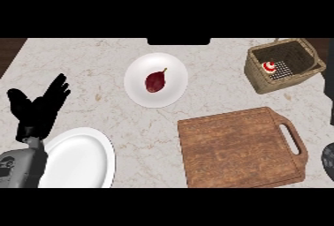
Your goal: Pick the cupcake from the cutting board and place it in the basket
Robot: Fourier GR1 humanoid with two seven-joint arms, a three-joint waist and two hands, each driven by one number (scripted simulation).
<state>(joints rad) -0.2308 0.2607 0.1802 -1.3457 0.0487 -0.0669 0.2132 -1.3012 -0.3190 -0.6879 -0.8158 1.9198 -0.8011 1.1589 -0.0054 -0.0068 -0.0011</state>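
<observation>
At the far left we see the left hand raised above the marble counter, its dark fingers spread wide and straight, holding nothing. Its grey forearm comes up from the lower left corner. Just beside that forearm, at the lower left, lies an empty white plate, partly covered by the arm at its left edge.

Moving toward the middle, we find a second white plate farther back on the counter, with a dark red fruit with a short stem resting near its centre.

Right of centre, near the front, lies the wooden cutting board, its handle slot turned to the right; its top is bare.

At the back right stands the wicker basket, slightly tilted in our view, and the cupcake sits inside it against the left inner wall, red on top with white beneath.

At the right edge, beside the board's handle, we glimpse only a dark sliver of the right hand; we cannot tell how it is set.
</observation>
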